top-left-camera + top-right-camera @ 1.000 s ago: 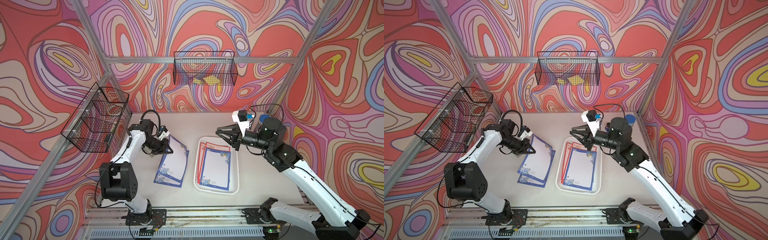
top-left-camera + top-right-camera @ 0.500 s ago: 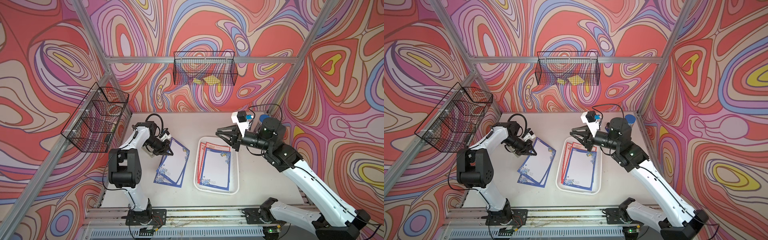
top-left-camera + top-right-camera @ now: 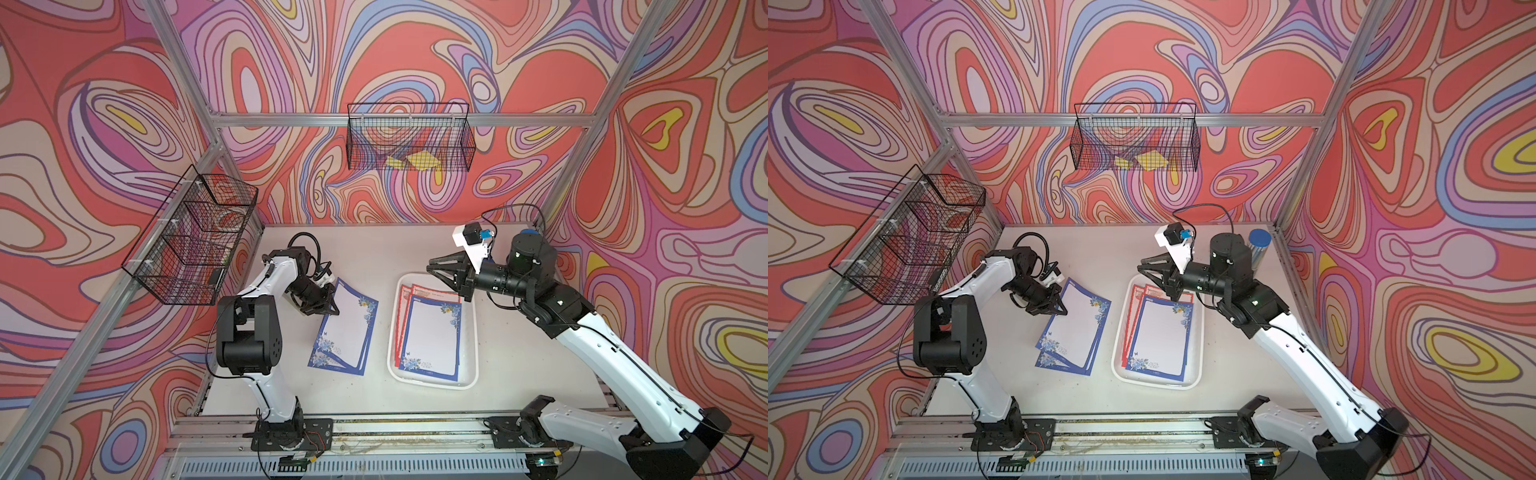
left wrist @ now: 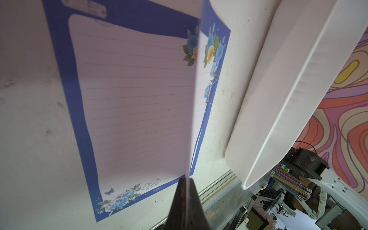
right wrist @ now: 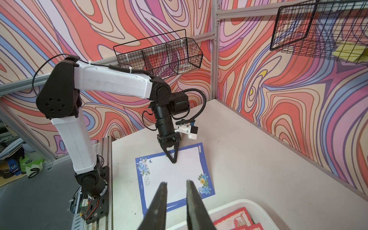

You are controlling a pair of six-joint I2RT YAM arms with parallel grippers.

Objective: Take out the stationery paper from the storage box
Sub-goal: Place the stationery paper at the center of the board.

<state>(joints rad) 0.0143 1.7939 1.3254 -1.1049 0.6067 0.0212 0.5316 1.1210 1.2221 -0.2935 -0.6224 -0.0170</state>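
The left hand [image 3: 331, 309] was pinched shut on the edge of a blue-bordered sheet [image 3: 349, 328] of stationery paper, over a second sheet [image 4: 129, 99] flat on the desk [image 3: 519, 353] just beside the storage box [image 3: 474, 332]. Stacked sheets [image 3: 432, 336], blue over red-bordered, lay inside the box. The right hand [image 3: 430, 266] hovered above the box's far end, narrowly parted and holding nothing.

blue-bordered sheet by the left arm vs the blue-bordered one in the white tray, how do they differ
Outside the white plastic tray, the held blue-bordered lined sheet is pinched at one edge by the shut left gripper; the tray's top blue-bordered sheet lies untouched, the open right gripper nearby. The held sheet overlies another blue sheet; the tray's tops red-bordered sheets. Both have floral corners.
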